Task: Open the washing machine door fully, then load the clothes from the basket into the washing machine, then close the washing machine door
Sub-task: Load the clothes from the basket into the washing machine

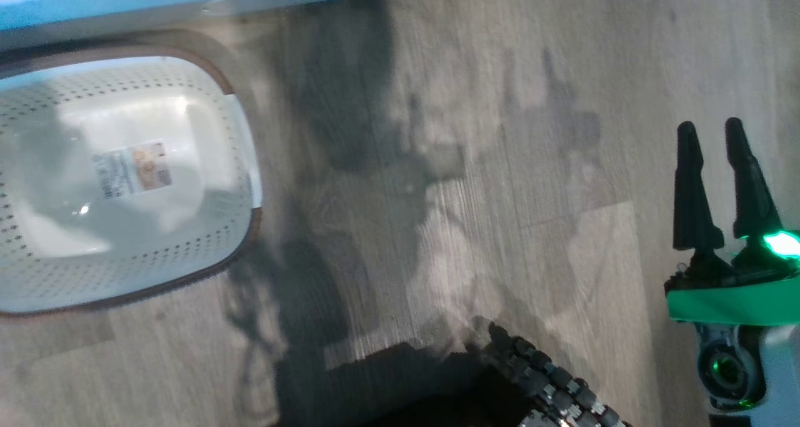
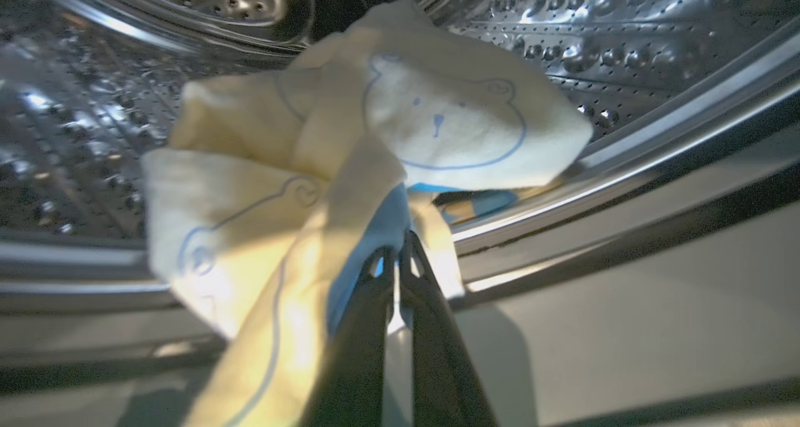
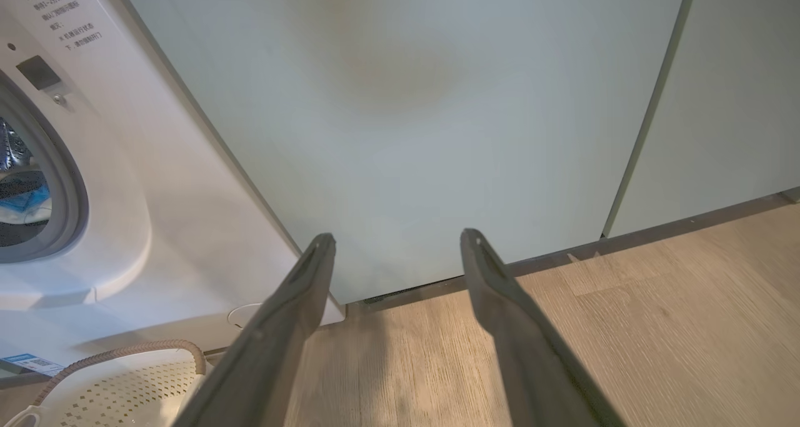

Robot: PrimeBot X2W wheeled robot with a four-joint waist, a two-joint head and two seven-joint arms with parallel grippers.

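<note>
Left wrist view is showing the left jaws clamping shut on the clothes (image 2: pixel 350 164), bunching just beyond their tips inside the washing machine (image 2: pixel 625 52), seemingly for release there, while the right jaws are waiting open and empty, the basket (image 1: pixel 247 164) lying well to their left

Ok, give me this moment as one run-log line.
stage: loading | left gripper: shut on yellow clothes at steel drum mouth | right gripper: open, holding nothing, above floor | basket: bottom label uncovered
</note>
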